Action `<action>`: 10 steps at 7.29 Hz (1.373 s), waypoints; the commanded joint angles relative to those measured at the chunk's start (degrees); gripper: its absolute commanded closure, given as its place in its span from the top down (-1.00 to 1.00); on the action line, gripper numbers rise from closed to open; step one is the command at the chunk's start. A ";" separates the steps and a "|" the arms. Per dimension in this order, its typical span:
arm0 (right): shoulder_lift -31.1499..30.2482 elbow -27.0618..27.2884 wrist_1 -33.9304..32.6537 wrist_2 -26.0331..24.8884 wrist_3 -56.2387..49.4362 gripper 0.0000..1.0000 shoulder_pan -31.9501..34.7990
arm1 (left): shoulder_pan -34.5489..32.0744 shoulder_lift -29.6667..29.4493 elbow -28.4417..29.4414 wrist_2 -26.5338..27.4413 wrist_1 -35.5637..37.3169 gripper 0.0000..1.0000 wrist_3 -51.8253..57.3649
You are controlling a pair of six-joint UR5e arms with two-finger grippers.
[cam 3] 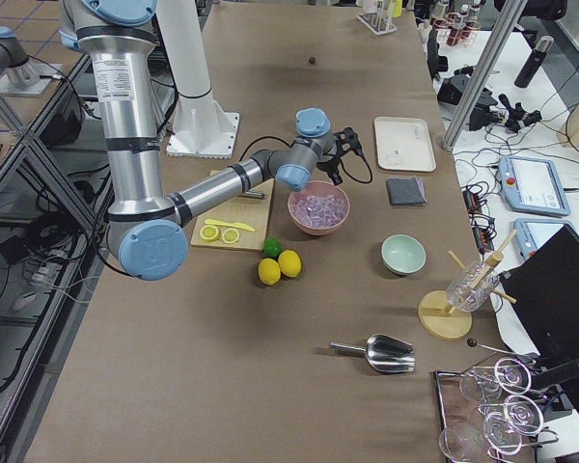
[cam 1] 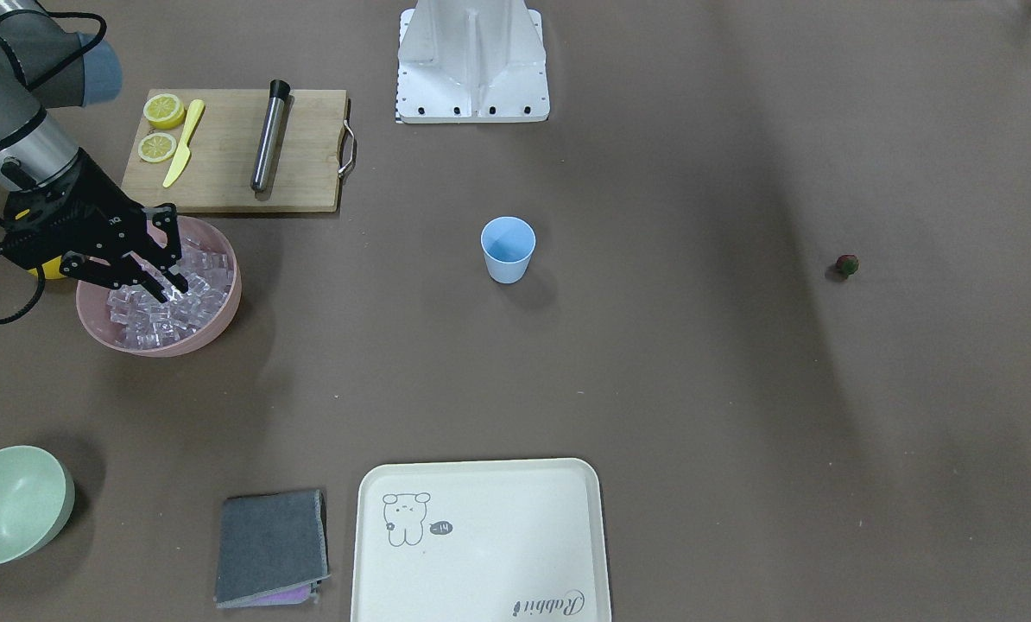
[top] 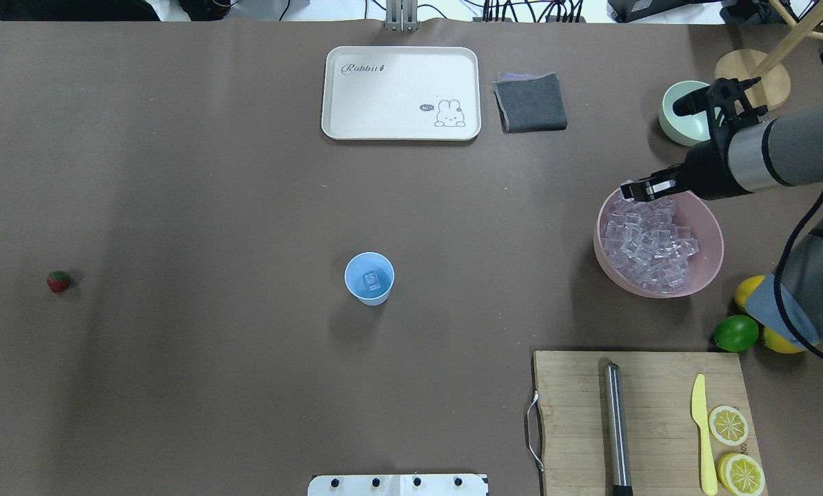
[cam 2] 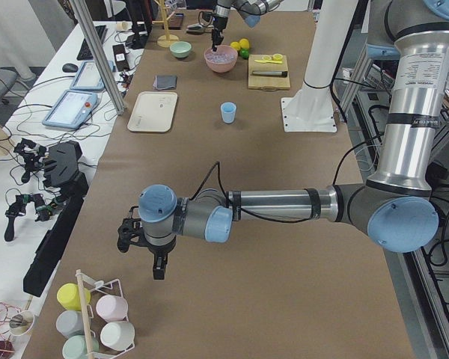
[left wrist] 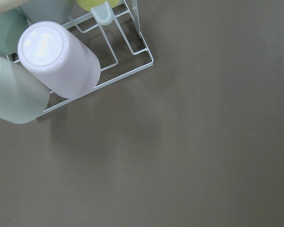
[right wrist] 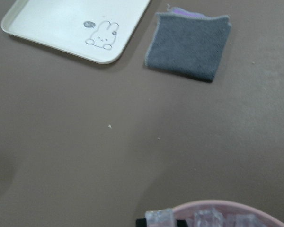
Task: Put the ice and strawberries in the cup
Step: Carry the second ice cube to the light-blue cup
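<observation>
The light blue cup (top: 369, 277) stands upright mid-table with one ice cube (top: 371, 280) inside. A pile of ice (top: 649, 248) fills the pink bowl (top: 711, 262). My right gripper (top: 631, 190) hangs at that bowl's far rim. In the right wrist view a clear ice cube (right wrist: 161, 218) sits between its black fingertips. The strawberry (top: 58, 281) lies alone, far on the robot's left side of the table. My left gripper (cam 2: 159, 263) hovers over bare table near a mug rack, far from the cup. I cannot tell whether it is open or shut.
A cutting board (top: 649, 386) holds a metal rod (top: 615, 427), a yellow knife (top: 702, 430) and lemon slices (top: 728, 425). A lime (top: 735, 333) and lemons sit beside the bowl. A white tray (top: 401, 93), grey cloth (top: 530, 102) and green bowl (top: 680, 124) line the far edge.
</observation>
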 commanded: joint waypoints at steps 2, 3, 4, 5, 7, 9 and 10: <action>8.17 -0.39 -0.01 -0.43 0.10 -1.00 -1.75 | 0.15 0.10 0.97 0.06 0.07 0.96 0.07; 10.29 -0.39 -0.01 -1.65 0.10 -1.00 -3.86 | 0.15 0.01 1.24 0.06 0.16 0.96 -0.02; 12.22 -0.57 -0.01 -4.18 0.10 -1.00 -7.10 | 0.24 0.01 1.33 0.15 0.07 0.96 -0.02; 13.20 -0.48 -0.01 -6.47 0.10 -1.00 -9.56 | 0.24 0.10 1.33 0.15 0.07 0.96 -0.02; 15.57 -0.66 0.07 -10.42 0.54 -1.00 -14.74 | 0.33 0.19 1.33 0.06 -0.02 0.96 0.07; 17.33 -0.66 0.16 -17.27 1.59 -1.00 -20.37 | 0.33 0.54 1.33 0.06 -0.02 0.96 -0.02; 18.47 -0.74 0.16 -20.61 2.64 -1.00 -23.62 | 0.33 0.63 1.33 0.06 0.07 0.96 -0.02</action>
